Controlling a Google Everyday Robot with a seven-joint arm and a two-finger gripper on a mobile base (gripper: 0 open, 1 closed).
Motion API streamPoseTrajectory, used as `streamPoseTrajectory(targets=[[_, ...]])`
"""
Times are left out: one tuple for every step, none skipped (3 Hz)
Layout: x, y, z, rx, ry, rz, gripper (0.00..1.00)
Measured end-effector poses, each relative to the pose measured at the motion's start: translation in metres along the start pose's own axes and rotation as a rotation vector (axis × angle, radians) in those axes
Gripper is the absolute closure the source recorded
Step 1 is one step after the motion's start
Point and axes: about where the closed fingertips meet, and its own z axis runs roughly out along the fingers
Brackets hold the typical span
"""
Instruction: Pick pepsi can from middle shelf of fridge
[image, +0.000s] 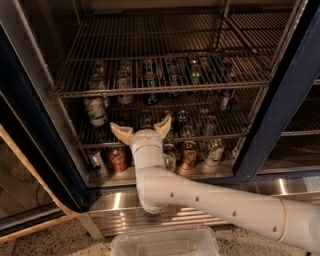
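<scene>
The fridge (282, 95) stands open, with a dark blue frame and wire racks. The middle shelf (220, 136) is a grey wire rack holding several cans. A dark blue can, the pepsi can (226, 99), stands on it at the right, partly hidden behind the upper rack's front bar. My gripper (142, 129) is open, with both pale fingers spread. It is at the front bar of the middle shelf, left of centre, well left of the blue can and holding nothing. A white-and-green can (96, 111) stands to the gripper's left.
The upper wire rack (150, 91) hangs just above the gripper. On the fridge floor stand a red can (118, 159), a brown can (189, 154) and a pale can (215, 151). A clear plastic bin (165, 242) lies on the ground in front. The door edge (30, 125) is at the left.
</scene>
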Motion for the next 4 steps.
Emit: streamPoseTrajectory(targets=[[0.009, -0.01, 0.018, -0.007, 0.017, -0.044, 0.0], [0.009, -0.01, 0.018, -0.007, 0.017, -0.044, 0.0], [0.002, -0.014, 0.027, 0.005, -0.007, -0.05, 0.0], [-0.013, -0.021, 0.046, 0.021, -0.041, -0.074, 0.0]])
